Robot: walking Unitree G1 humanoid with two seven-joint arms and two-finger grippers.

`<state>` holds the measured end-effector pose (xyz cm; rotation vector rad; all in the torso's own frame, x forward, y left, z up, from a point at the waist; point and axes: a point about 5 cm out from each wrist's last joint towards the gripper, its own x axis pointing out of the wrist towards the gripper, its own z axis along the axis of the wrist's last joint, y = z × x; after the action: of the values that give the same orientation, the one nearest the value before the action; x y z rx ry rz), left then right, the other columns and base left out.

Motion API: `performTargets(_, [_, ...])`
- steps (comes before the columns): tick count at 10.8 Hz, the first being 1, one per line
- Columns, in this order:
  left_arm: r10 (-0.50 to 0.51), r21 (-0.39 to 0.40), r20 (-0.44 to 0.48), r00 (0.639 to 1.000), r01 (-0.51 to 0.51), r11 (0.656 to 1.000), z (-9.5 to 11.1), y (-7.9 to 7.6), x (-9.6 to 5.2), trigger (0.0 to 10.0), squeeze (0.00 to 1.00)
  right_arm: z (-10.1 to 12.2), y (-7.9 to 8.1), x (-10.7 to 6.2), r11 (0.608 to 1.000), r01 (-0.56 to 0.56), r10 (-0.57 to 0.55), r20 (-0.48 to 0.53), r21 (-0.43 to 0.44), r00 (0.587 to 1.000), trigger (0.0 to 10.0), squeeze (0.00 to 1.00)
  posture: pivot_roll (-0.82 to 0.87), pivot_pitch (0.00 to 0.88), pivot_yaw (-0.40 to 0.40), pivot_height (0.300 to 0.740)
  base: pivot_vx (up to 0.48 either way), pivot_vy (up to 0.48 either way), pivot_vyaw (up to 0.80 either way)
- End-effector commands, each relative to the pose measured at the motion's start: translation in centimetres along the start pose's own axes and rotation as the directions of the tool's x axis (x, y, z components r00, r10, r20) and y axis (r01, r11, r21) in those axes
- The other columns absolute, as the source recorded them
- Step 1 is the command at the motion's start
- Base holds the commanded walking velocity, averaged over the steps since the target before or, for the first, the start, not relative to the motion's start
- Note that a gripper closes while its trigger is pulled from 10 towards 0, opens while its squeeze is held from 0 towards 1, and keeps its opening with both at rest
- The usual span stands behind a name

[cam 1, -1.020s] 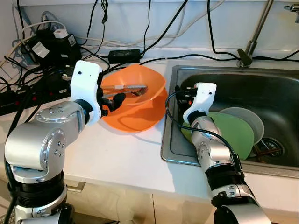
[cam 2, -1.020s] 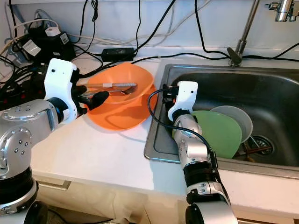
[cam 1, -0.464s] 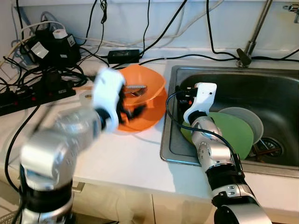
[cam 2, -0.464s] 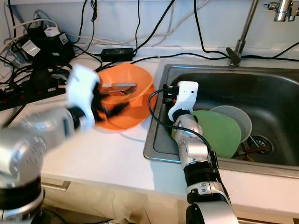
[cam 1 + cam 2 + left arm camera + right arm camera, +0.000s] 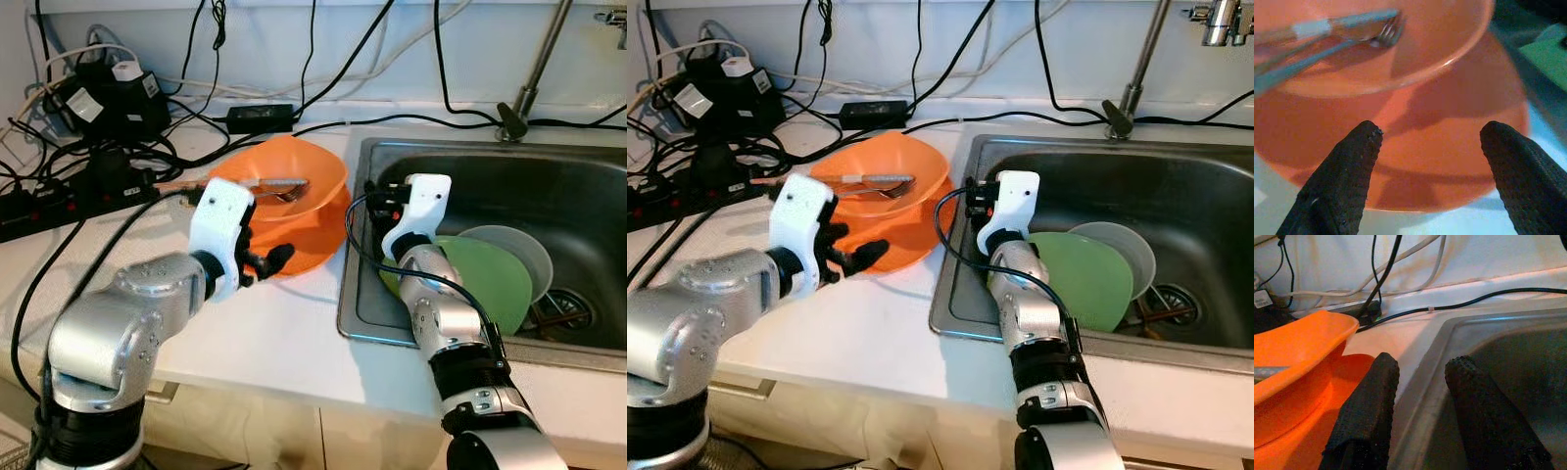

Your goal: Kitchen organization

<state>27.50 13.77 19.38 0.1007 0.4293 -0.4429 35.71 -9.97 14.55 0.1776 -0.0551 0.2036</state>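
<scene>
An orange bowl (image 5: 294, 174) sits on an orange plate (image 5: 318, 240) on the white counter, left of the sink. A fork (image 5: 282, 190) and another utensil lie inside the bowl. My left gripper (image 5: 269, 261) hovers open at the plate's near rim; in the left wrist view its fingers (image 5: 1347, 171) spread wide in front of the plate (image 5: 1440, 147), holding nothing. My right gripper (image 5: 1422, 363) is open and empty above the sink's left rim (image 5: 1435, 352). A green plate (image 5: 490, 279) leans in the sink on a grey plate (image 5: 519, 247).
Power strips, adapters and tangled black cables (image 5: 98, 108) crowd the counter's back left. A faucet (image 5: 529, 88) rises behind the steel sink (image 5: 509, 166). Bare white counter (image 5: 255, 333) lies in front of the orange plate.
My left arm swung from the bowl's left side down and toward the front; its gripper pulled back from the bowl to the plate's near rim. The right arm stayed put.
</scene>
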Motion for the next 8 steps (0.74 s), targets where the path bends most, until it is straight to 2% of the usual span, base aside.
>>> performTargets(1, [0.028, -0.009, 0.011, 1.0, -0.027, 1.0, -0.3, 0.3, 0.4, 10.0, 0.0, 0.3, 0.4, 0.2, 1.0, -0.021, 0.02, 0.01, 0.003, 1.0, 10.0, 0.0, 0.16, 0.0, 0.082, 0.74, 0.0, 0.0, 0.0])
performTargets(4, [0.043, -0.063, 0.031, 0.999, -0.041, 0.997, -0.9, 0.0, 2.1, 10.0, 0.0, 0.4, 0.3, 0.2, 1.0, -0.018, 0.018, 0.012, -0.002, 1.0, 10.0, 0.0, 0.15, 0.0, 0.08, 0.74, 0.0, 0.0, 0.0])
performTargets(8, [0.057, -0.076, 0.05, 0.997, -0.053, 0.996, -1.2, -0.6, 4.6, 10.0, 0.0, 0.4, 0.2, -0.1, 1.0, -0.009, 0.009, 0.016, 0.002, 1.0, 10.0, 0.0, 0.13, 0.0, 0.08, 0.74, 0.0, 0.0, 0.0])
